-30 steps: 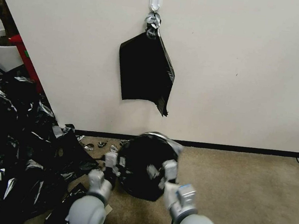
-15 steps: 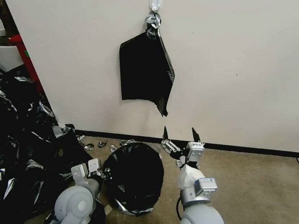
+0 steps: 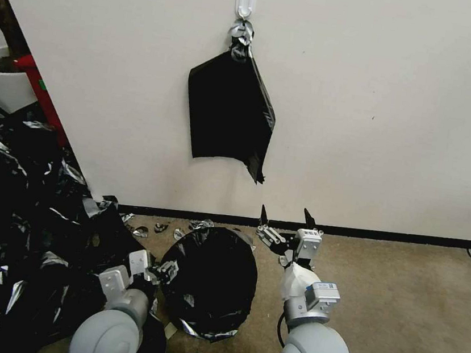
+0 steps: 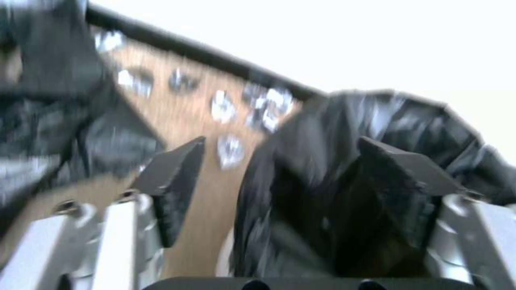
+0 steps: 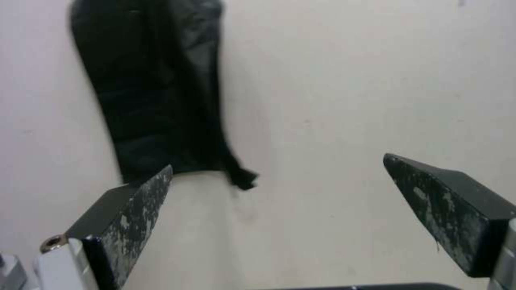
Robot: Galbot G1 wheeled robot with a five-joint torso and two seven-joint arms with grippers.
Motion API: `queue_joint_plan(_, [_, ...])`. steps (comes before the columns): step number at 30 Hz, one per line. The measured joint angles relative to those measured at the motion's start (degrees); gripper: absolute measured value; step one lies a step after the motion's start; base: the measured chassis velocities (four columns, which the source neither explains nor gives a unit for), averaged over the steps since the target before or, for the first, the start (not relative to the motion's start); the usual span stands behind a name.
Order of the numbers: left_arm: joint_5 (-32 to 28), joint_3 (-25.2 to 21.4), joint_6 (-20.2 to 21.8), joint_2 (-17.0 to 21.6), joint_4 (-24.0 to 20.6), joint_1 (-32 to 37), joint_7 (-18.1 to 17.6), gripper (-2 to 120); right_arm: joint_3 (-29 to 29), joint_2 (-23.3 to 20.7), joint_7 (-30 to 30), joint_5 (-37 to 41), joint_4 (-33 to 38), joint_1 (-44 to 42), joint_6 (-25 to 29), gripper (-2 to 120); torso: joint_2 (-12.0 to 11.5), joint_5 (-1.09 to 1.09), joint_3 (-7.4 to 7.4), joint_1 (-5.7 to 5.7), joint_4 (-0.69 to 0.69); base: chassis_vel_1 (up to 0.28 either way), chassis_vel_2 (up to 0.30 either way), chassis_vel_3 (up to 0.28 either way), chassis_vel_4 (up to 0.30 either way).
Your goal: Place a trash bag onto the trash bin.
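On beige carpet (image 3: pixel 402 311) (black scraps (image 3: pixel 7 217) apparently heaped leftward) stands the trash bag (image 3: pixel 212 276).

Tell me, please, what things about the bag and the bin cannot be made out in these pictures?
- The trash bin: head view, the trash bag covers it; its walls stay hidden.
- Bag's far rim fit: head view, too dark to judge.
- Left claw: left wrist view is blurred; whether its open fingers touch the bag is unclear.
- Right claw: open, pointing at the wall bundle, whose top is cut off only in the right wrist view.
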Motion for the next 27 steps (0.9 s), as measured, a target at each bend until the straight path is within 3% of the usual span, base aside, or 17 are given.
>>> queue_joint_plan(1, [2.26, -0.26, -4.73, 0.28, 0.59, -0.07, 2.39, 83, 0.83, 0.20, 0.00, -0.57, -1.15, 0.16, 1.50, 100, 0.01, 0.00, 0.00, 0.00, 0.00, 0.000, 0.000, 0.000, 0.000])
queue_joint_plan(3, [11.56, -2.26, -18.76, 0.52, 5.25, -1.45, 9.93, 91, 4.02, 1.09, -0.33, -4.99, -4.98, 0.32, 6.52, 100, 0.00, -0.01, 0.00, 0.00, 0.01, 0.000, 0.000, 0.000, 0.000])
queue_joint_plan(4, [11.56, -2.26, -18.76, 0.52, 5.25, -1.45, 9.93, 91, 4.02, 1.09, -0.33, -4.99, -4.98, 0.32, 6.52, 100, 0.00, -0.01, 0.00, 0.00, 0.01, 0.000, 0.000, 0.000, 0.000])
queue_joint_plan(6, [21.87, -6.81, -31.56, 0.83, 11.36, -4.67, 18.04, 99, 8.68, 2.73, -1.43, -11.73, -8.35, -0.05, 11.44, 100, 0.00, -0.02, 0.01, 0.00, -0.01, 0.000, 0.000, 0.000, 0.000])
queue_joint_plan(7, [21.87, -6.81, -31.56, 0.83, 11.36, -4.67, 18.04, 99, 8.68, 2.73, -1.43, -11.73, -8.35, -0.05, 11.44, 100, 0.00, -0.02, 0.01, 0.00, -0.01, 0.000, 0.000, 0.000, 0.000])
queue_joint_plan(8, [23.59, -9.17, -34.67, 1.85, 13.27, -6.30, 20.82, 99, 11.35, 3.92, -1.66, -14.25, -9.62, -0.67, 12.93, 100, 0.00, -0.02, 0.01, 0.00, -0.01, 0.000, 0.000, 0.000, 0.000])
queue_joint_plan(13, [21.17, -12.81, -34.72, 4.89, 14.58, -8.42, 26.19, 100, 16.48, 6.73, -2.42, -14.25, -10.30, -2.77, 13.39, 100, 0.00, 0.00, 0.00, 0.00, -0.02, 0.000, 0.000, 0.000, 0.000])
queue_joint_plan(27, [20.41, -12.79, -34.27, 5.00, 14.60, -8.43, 26.24, 100, 16.48, 6.77, -2.57, -13.72, -10.11, -2.88, 12.99, 100, 0.00, 0.00, 0.01, 0.00, 0.00, 0.000, 0.000, 0.000, 0.000])
